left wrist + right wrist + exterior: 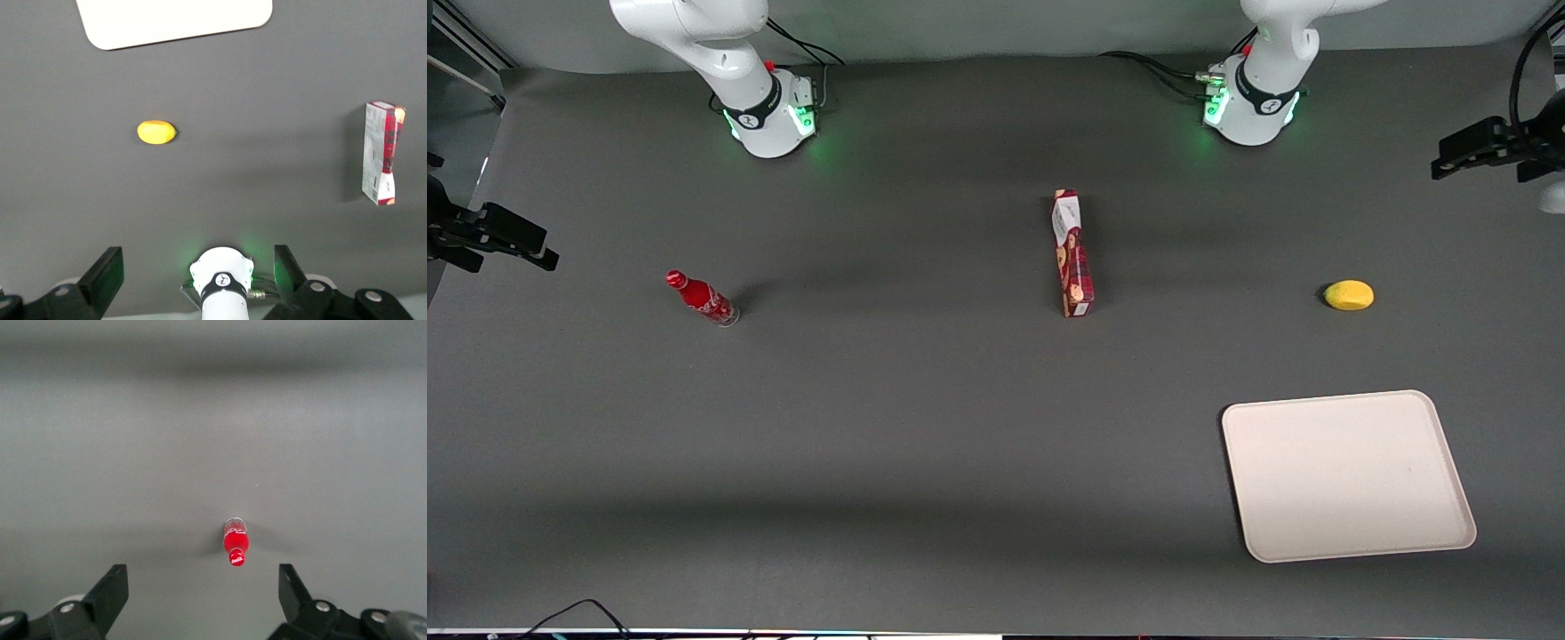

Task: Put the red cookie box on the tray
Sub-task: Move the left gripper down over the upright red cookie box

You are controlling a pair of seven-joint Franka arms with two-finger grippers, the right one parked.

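Nothing has been done yet. The red cookie box (1072,254) lies on edge on the table, well apart from the raised gripper (198,270), which is spread wide and empty. The tray (1347,476) stays bare; grasping and carrying remain.

It was a robotics lab, set up as a test bench. A wide table covered in plain dark grey matting (925,427) carried two white robot arm bases with glowing green rings: one base (769,116) at eleven o'clock, the other base (1254,107) at one o'clock, each trailing black cables (1147,67). The left arm's black two-finger gripper (1449,160) hung above the table's two o'clock edge, its fingers spread wide.
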